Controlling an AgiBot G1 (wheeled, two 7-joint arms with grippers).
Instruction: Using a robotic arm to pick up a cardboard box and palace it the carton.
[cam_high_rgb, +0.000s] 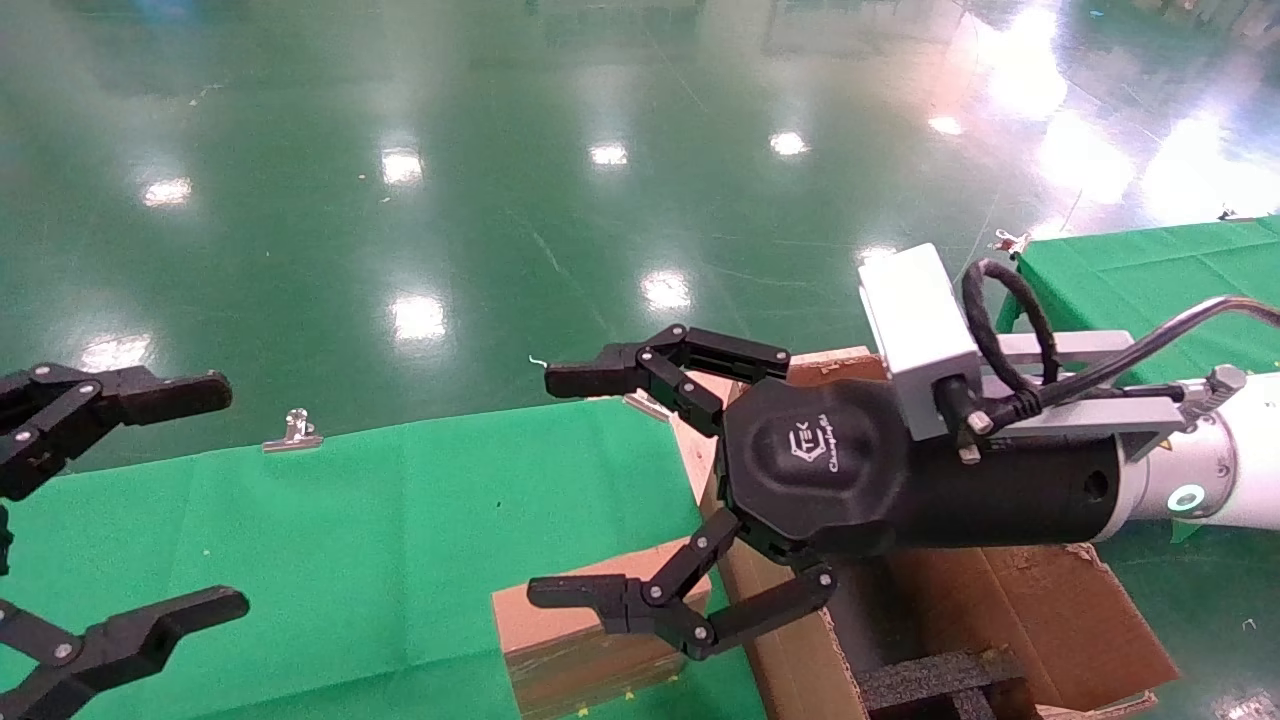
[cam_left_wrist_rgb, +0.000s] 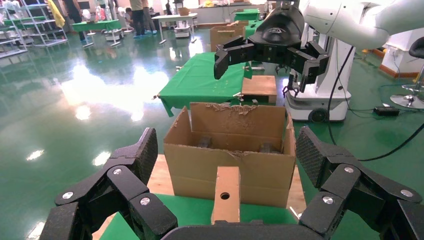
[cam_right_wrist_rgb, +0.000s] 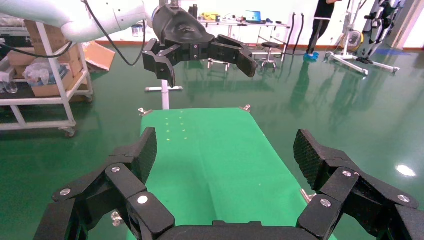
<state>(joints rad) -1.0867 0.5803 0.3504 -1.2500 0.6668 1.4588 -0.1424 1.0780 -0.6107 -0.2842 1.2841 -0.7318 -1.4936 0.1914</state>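
Observation:
The small cardboard box (cam_high_rgb: 570, 665) stands on the green table (cam_high_rgb: 350, 540), just clear of the outer wall of the large carton (cam_high_rgb: 1040, 610). In the left wrist view the box (cam_left_wrist_rgb: 226, 192) shows its narrow face with a round hole, in front of the carton (cam_left_wrist_rgb: 200, 165). My right gripper (cam_high_rgb: 570, 490), on the white arm with black wrist, hovers open and empty above the box and the carton's near edge; it also shows in the left wrist view (cam_left_wrist_rgb: 270, 47). My left gripper (cam_high_rgb: 225, 497) is open and empty at the table's left, facing the box.
Black foam inserts (cam_high_rgb: 930, 680) sit inside the carton, whose flaps are ragged. A metal clip (cam_high_rgb: 293, 432) holds the cloth at the table's far edge. A second green table (cam_high_rgb: 1150, 270) stands at the back right. The shiny green floor lies beyond.

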